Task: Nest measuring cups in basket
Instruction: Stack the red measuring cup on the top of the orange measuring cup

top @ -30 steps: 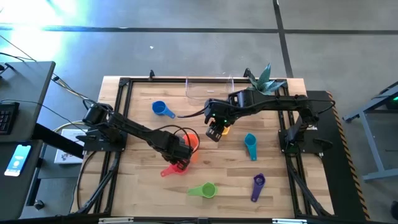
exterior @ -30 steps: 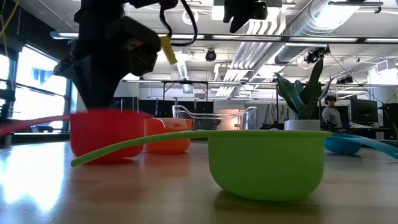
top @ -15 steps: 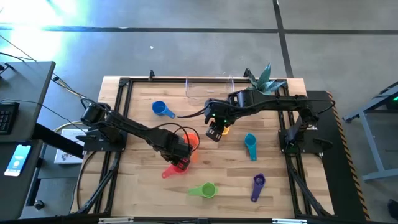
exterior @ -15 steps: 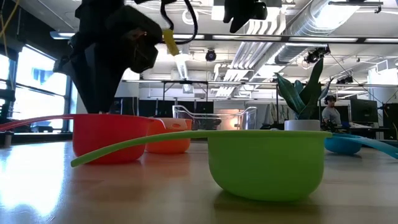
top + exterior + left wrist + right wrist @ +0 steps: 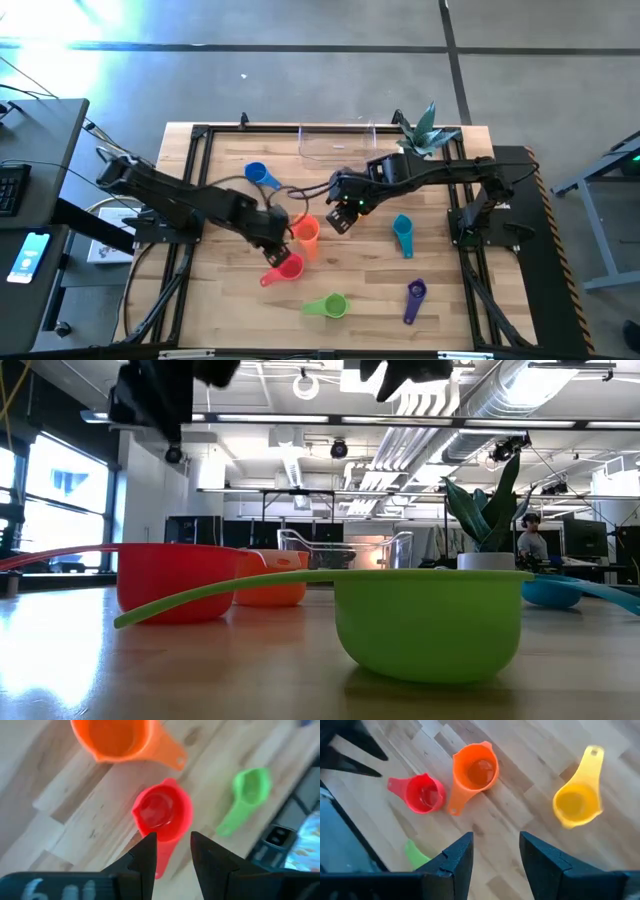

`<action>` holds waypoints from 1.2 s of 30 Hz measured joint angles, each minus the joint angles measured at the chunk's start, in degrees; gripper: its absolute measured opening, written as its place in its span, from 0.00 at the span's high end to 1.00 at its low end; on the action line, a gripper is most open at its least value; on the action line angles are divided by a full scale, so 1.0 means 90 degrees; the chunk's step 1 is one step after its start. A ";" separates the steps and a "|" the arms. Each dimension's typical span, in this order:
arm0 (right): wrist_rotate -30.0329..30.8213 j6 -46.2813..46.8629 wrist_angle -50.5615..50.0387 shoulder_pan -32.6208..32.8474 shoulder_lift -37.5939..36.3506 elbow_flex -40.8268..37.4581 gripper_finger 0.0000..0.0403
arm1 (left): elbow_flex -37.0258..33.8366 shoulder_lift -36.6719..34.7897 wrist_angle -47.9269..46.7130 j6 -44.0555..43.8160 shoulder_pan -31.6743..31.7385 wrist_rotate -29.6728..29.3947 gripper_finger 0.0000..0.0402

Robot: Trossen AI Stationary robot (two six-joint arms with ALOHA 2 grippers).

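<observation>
My left gripper (image 5: 172, 837) hangs open above the red cup (image 5: 162, 815), which stands on the table with its handle toward the near left. The orange cup (image 5: 305, 233) stands just right of it. My right gripper (image 5: 495, 840) hovers open over the table's middle, and its wrist view shows the yellow cup (image 5: 576, 802), the orange cup (image 5: 476, 770) and the red cup (image 5: 422, 795) below. The green cup (image 5: 327, 306), purple cup (image 5: 414, 298), teal cup (image 5: 403, 233) and blue cup (image 5: 260, 176) lie scattered. The clear basket (image 5: 338, 146) sits at the far edge.
A small white plant pot (image 5: 425, 128) stands right of the basket at the far edge. Black frame rails (image 5: 195, 200) border the table on the left and right. In the low view the green cup (image 5: 430, 620) stands nearest, with the red one (image 5: 175, 580) behind it.
My left gripper has risen from right at the red cup to well above it, almost straight up. The red cup has stayed on the table. My right gripper has shifted slightly toward the near side.
</observation>
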 joint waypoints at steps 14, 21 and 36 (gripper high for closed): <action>0.0917 0.3447 0.0729 0.1052 0.0201 0.0000 0.62 | 0.0000 -0.1966 -0.0587 0.1896 0.0005 -0.0062 0.72; 0.1083 0.4390 0.1525 0.1424 0.0741 0.0000 0.62 | 0.0002 -0.2607 -0.0872 0.2309 0.0005 -0.0062 0.72; 0.0908 0.5445 0.2455 0.1478 0.1960 -0.0002 0.62 | 0.0002 -0.3293 -0.1451 0.2296 0.0005 -0.0443 0.73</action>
